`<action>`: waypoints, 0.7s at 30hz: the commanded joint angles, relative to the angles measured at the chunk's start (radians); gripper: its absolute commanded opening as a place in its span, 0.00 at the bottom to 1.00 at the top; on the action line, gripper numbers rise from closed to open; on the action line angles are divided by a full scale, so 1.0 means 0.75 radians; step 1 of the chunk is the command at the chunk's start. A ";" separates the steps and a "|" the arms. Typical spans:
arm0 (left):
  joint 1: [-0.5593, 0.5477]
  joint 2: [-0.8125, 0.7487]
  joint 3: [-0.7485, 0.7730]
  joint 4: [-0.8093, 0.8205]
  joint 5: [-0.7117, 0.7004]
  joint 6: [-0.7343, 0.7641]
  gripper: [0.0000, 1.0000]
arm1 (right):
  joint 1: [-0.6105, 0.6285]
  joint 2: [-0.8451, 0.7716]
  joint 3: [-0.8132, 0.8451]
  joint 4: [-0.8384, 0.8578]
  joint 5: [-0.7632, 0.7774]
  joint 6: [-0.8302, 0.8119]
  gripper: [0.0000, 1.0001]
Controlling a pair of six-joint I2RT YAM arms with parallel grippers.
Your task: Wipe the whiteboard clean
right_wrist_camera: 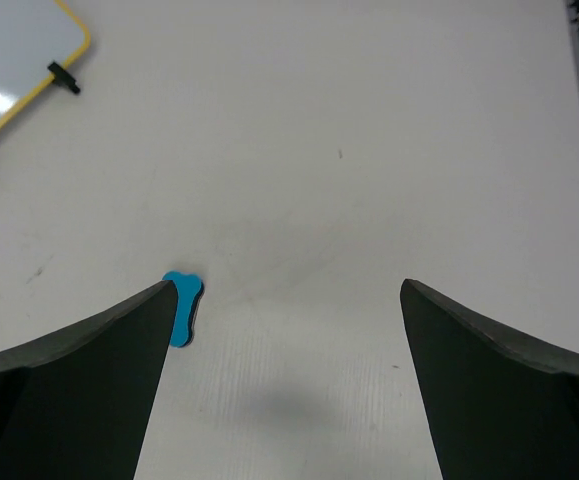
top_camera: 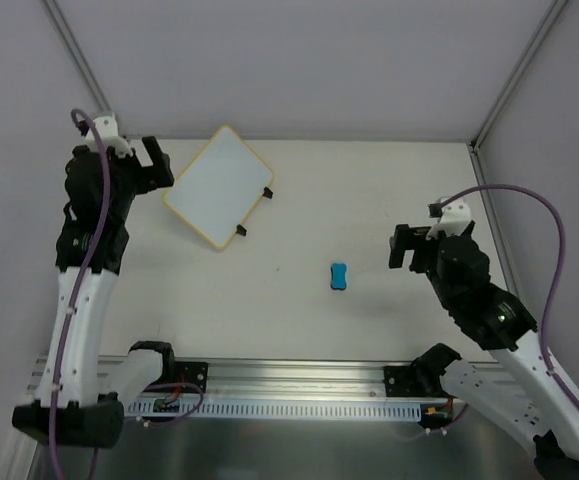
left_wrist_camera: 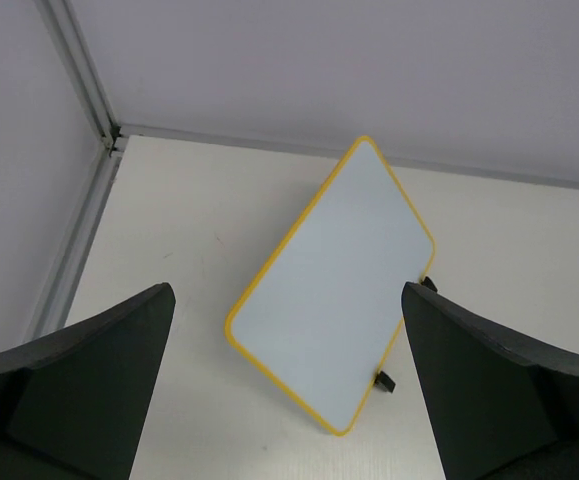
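The whiteboard [top_camera: 217, 186] lies flat at the back left, white with a yellow frame and two black feet; its face is blank. It also shows in the left wrist view [left_wrist_camera: 334, 290] and partly in the right wrist view [right_wrist_camera: 14, 70]. My left gripper [top_camera: 154, 163] is open and empty, just left of the board. The small blue eraser [top_camera: 338, 276] lies on the table at centre right. My right gripper [top_camera: 402, 247] is open and empty, a little right of the eraser, which shows beside its left finger in the right wrist view [right_wrist_camera: 186, 307].
The white table [top_camera: 349, 200] is bounded by grey walls with metal corner posts [top_camera: 79, 60]. An aluminium rail [top_camera: 299, 385] carrying both arm bases runs along the near edge.
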 commanded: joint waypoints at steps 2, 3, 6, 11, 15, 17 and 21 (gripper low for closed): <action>-0.002 -0.378 -0.265 -0.060 -0.048 -0.018 0.99 | -0.006 -0.161 0.138 -0.117 0.168 -0.154 0.99; -0.002 -0.511 -0.326 -0.103 -0.054 -0.014 0.99 | -0.008 -0.188 0.150 -0.129 0.186 -0.164 0.99; -0.004 -0.738 -0.404 -0.185 -0.048 -0.012 0.99 | -0.008 -0.298 0.173 -0.160 0.211 -0.217 0.99; -0.004 -0.984 -0.445 -0.399 0.003 -0.046 0.99 | -0.006 -0.468 0.159 -0.198 0.219 -0.279 0.99; -0.004 -1.101 -0.441 -0.522 0.025 -0.063 0.99 | -0.006 -0.572 0.128 -0.223 0.211 -0.299 0.99; -0.004 -1.127 -0.445 -0.553 0.025 -0.067 0.99 | -0.006 -0.591 0.114 -0.231 0.201 -0.297 0.99; -0.010 -1.173 -0.459 -0.606 0.038 -0.097 0.99 | -0.008 -0.617 0.089 -0.233 0.183 -0.283 0.99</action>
